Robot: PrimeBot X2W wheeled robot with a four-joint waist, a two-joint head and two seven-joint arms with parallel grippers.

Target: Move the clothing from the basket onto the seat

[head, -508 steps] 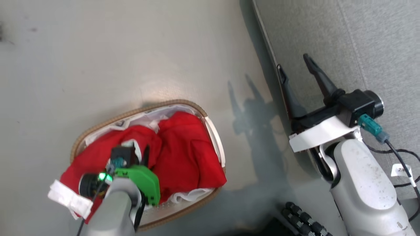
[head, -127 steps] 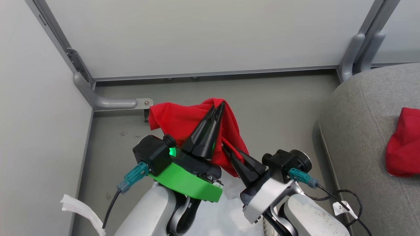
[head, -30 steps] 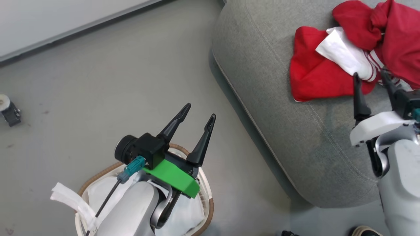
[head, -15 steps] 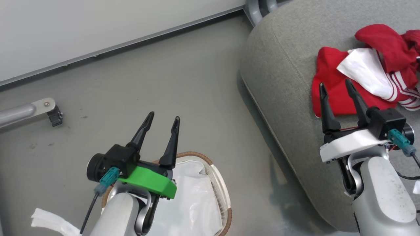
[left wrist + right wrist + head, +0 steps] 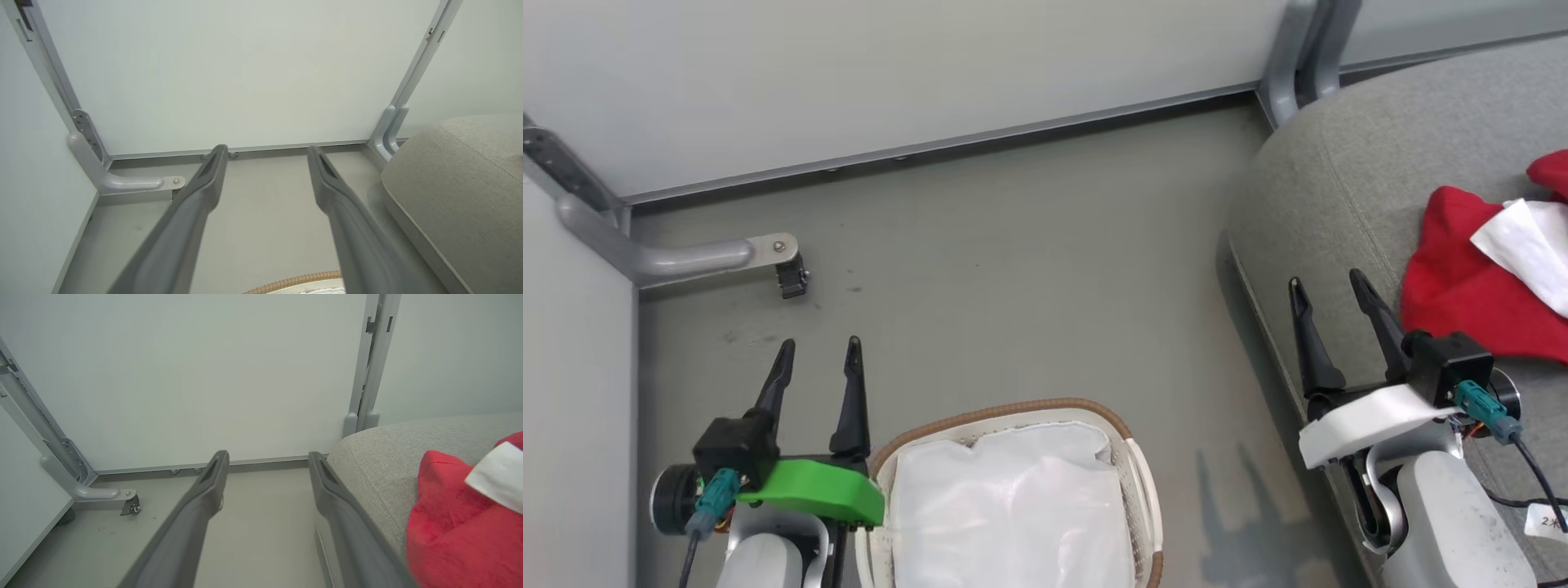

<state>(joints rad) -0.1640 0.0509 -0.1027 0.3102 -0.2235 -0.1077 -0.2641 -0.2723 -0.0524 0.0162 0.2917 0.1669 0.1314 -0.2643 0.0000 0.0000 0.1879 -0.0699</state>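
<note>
Basket [image 5: 1013, 407] holds just its liner [image 5: 1013, 506]; clothing [image 5: 1462, 302] lies on the seat [image 5: 1339, 188]; left tool [image 5: 817, 355] and right tool [image 5: 1327, 286] gape empty; seemingly finished.

We're seeing bright, even light here, only a soft shadow on the smooth grey floor [image 5: 1233, 490]. Wrist views: long dark fingers [image 5: 179, 237] look blurry up close, grey metal frame posts [image 5: 387, 130] bend near the edges.
</note>
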